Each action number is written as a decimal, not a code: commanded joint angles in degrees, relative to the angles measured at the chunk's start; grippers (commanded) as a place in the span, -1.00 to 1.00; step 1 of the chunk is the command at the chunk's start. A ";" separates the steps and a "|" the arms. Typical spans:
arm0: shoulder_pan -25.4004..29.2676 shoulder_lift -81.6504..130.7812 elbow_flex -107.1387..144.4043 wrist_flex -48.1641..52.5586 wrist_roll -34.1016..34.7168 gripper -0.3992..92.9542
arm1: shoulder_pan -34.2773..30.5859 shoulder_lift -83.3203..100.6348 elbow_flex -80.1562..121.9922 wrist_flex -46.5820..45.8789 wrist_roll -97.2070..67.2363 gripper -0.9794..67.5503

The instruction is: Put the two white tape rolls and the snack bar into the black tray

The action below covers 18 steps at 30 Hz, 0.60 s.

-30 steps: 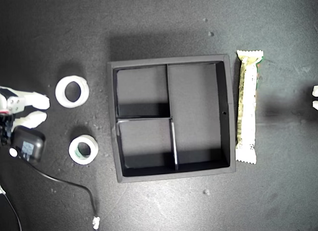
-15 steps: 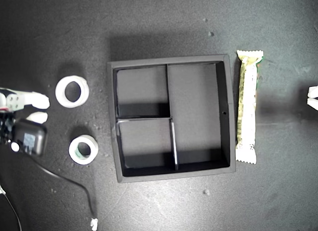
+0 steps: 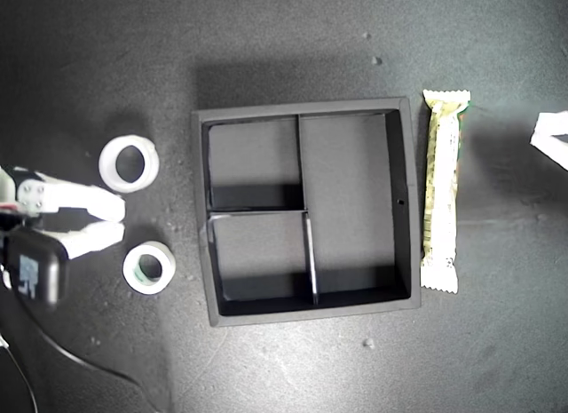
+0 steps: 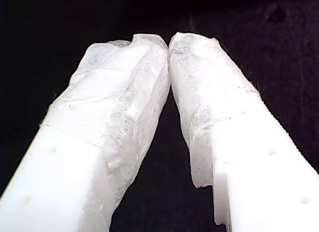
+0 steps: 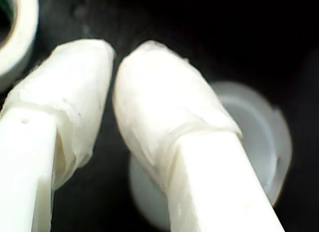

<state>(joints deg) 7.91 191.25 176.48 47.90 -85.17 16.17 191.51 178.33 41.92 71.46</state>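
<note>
Nothing had gone into the black tray (image 3: pixel 404 200); its compartments lay bare, with both white rolls on the dark surface well off toward the exterior view's left and the snack bar (image 3: pixel 442 191) lying lengthwise just beside the tray's wall on that view's right; the step in hand, as I judged it, was the approach to a first roll, no pickup having begun. My second gripper (image 3: pixel 114 219) reached in from the exterior view's left edge with its tips between the plain white roll (image 3: pixel 130 163) and the roll with the greenish core (image 3: pixel 149 267), apart from both; in the second wrist view its fingers (image 5: pixel 159 97) stood nearly together, a narrow gap at the tips, and held nothing, with the plain roll (image 5: pixel 259 132) blurred behind one finger and the rim of the greenish roll (image 5: pixel 20 37) at the frame's corner. My first gripper (image 3: pixel 548 136) showed only as a white sliver at the exterior view's right edge, near the bar but clear of it; its wrist view showed the tips (image 4: pixel 168 45) pressed closed on nothing (only black surface behind). The next move, I judged, called for the second gripper to spread its jaws, settle over one roll's wall, one finger through the open centre, and close; the first would need to open wide enough for the bar.
</note>
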 commanded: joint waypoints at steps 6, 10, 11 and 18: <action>-1.32 2.72 3.34 -2.37 8.53 -0.61 | -2.20 0.44 0.70 -4.39 -5.98 -0.93; -1.41 2.72 3.34 1.23 8.44 -0.55 | -3.60 0.44 0.70 -4.04 -8.00 -0.65; -1.41 2.81 3.34 1.76 8.53 -0.55 | -3.69 0.44 0.70 -3.87 -8.09 -0.63; -3.60 2.02 3.34 6.77 8.35 -0.55 | -5.10 0.44 0.70 -2.81 -8.17 -0.58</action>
<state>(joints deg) 5.36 191.25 176.48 53.53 -76.99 11.60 191.51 178.33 38.76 71.63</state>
